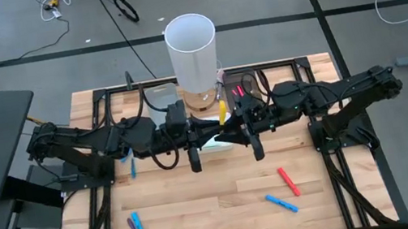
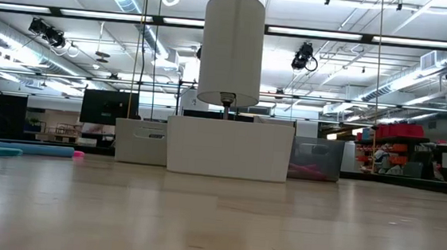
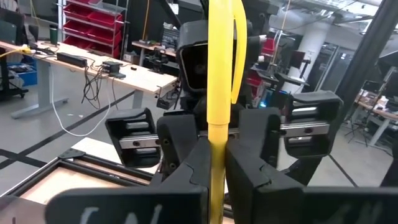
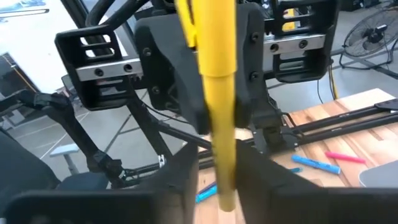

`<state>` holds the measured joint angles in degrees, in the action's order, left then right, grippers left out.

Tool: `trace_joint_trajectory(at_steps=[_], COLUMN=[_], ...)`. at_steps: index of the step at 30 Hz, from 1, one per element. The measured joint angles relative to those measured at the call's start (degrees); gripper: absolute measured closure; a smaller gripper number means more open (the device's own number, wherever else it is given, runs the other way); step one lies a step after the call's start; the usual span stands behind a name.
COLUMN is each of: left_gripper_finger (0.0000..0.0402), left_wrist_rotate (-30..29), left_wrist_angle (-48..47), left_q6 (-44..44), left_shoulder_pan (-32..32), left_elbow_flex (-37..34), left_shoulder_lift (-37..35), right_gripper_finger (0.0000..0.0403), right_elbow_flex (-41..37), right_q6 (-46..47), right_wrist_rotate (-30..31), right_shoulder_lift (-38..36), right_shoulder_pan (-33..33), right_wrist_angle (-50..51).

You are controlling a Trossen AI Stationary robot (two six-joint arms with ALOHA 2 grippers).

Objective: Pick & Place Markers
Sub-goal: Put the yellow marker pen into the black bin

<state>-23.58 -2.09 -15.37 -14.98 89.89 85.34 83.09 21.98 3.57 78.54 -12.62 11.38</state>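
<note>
The pale wooden slatted table [image 1: 218,203] fills the lower half of the high view, with the two dark arms meeting over its upper middle. Just above them stands a tall white cylinder [image 1: 192,50], and beside it small rectangular trays — a white one [image 2: 228,148] at centre in the low view, a clear one [image 2: 317,159] to its right holding something pink.

At the centre of the high view the left gripper [image 3: 214,163] and the right gripper [image 4: 217,167] face each other over a single yellow marker [image 1: 221,111]. The left claw is clamped tight on the marker's shaft. The right claw's fingers sit narrow on either side of the same stick, but whether they grip it yet I cannot tell. It looks like a handover in mid-air.

Much is left, by my reading: a red marker [image 1: 288,181] and a blue marker [image 1: 281,203] lie at lower right of the high view, a blue and a purple marker [image 1: 136,228] at lower left — all loose on the wood. A few pink sticks [image 1: 238,90] already rest in a tray.
</note>
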Motion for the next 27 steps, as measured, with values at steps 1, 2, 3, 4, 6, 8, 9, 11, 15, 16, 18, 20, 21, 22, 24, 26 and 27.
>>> trace_joint_trajectory(at_steps=[1, 2, 3, 4, 6, 8, 9, 11, 15, 16, 18, 20, 21, 22, 24, 26, 27], left_gripper_finger=[0.0375, 0.0375, 0.0375, 0.0375, 0.0372, 0.0357, 0.0346, 0.0322, 0.0276, 0.0263, 0.0236, 0.0209, 0.0197, 0.0185, 0.0166, 0.0153, 0.0149], left_wrist_rotate=[0.2, 0.4, 0.7, 1.2, 1.4, 1.7, 1.7, 1.6, 0.3, -0.3, -1.8, -3.6, -3.8, -3.8, -3.8, -3.8, -3.8], left_wrist_angle=[0.0, 0.0, 0.0, -0.1, -0.2, -0.4, -0.5, -1.0, -2.4, -3.7, -6.0, -8.7, -10.0, -11.1, -13.7, -15.3, -16.0], left_q6=[-0.1, -0.1, -0.3, -0.7, -1.0, -1.1, -1.0, -0.8, -1.3, -1.3, -1.5, -2.0, -2.0, -2.0, -2.3, -2.3, -2.4], left_shoulder_pan=[0.0, 0.0, 0.0, 0.0, 0.0, 0.0, 0.0, 0.0, 0.0, -0.2, -0.7, -0.7, -0.7, -0.7, -0.7, -0.7, -0.7], left_elbow_flex=[0.0, 0.0, 0.0, 0.0, 0.0, 0.0, 0.0, 0.0, 0.1, 0.1, 0.0, 0.1, 0.1, 0.1, 0.0, 0.0, 0.0], left_shoulder_lift=[0.0, 0.0, 0.0, 0.0, 0.0, 0.0, 0.0, 0.0, -1.0, -1.6, -2.7, -3.9, -4.4, -4.9, -6.0, -7.2, -7.6], right_gripper_finger=[0.0326, 0.0341, 0.0356, 0.037, 0.0384, 0.0384, 0.0383, 0.0383, 0.0383, 0.0383, 0.0383, 0.0383, 0.0383, 0.0383, 0.0383, 0.0383, 0.0383], right_elbow_flex=[0.0, 0.0, 0.0, 0.0, 0.0, 0.0, 0.0, 0.0, 0.0, 0.0, 0.0, 0.0, 0.0, 0.0, 0.0, 0.1, 0.0], right_q6=[0.1, 0.1, 0.0, -0.2, -0.2, 0.3, 1.1, 2.7, 3.1, 3.1, 3.1, 3.6, 3.8, 4.2, 4.8, 5.5, 5.9], right_wrist_rotate=[0.0, 0.2, 0.1, 0.2, 0.3, 0.5, 0.4, 0.5, 3.0, 3.9, 5.9, 9.5, 11.7, 14.1, 18.7, 23.1, 25.4], right_shoulder_lift=[0.0, 0.0, 0.0, 0.0, 0.0, 0.0, 0.0, -0.1, -1.1, -1.4, -1.7, -2.5, -2.8, -3.3, -3.9, -4.4, -4.6], right_shoulder_pan=[-0.1, -0.2, -0.4, -0.6, -1.0, -1.4, -1.5, -1.8, -2.6, -2.6, -2.9, -3.5, -3.8, -4.0, -4.8, -5.5, -5.8], right_wrist_angle=[0.0, 0.2, 0.2, 0.2, 0.3, 0.3, 0.3, 0.7, 2.8, 3.7, 5.4, 7.7, 8.0, 8.7, 10.8, 12.4, 13.1])
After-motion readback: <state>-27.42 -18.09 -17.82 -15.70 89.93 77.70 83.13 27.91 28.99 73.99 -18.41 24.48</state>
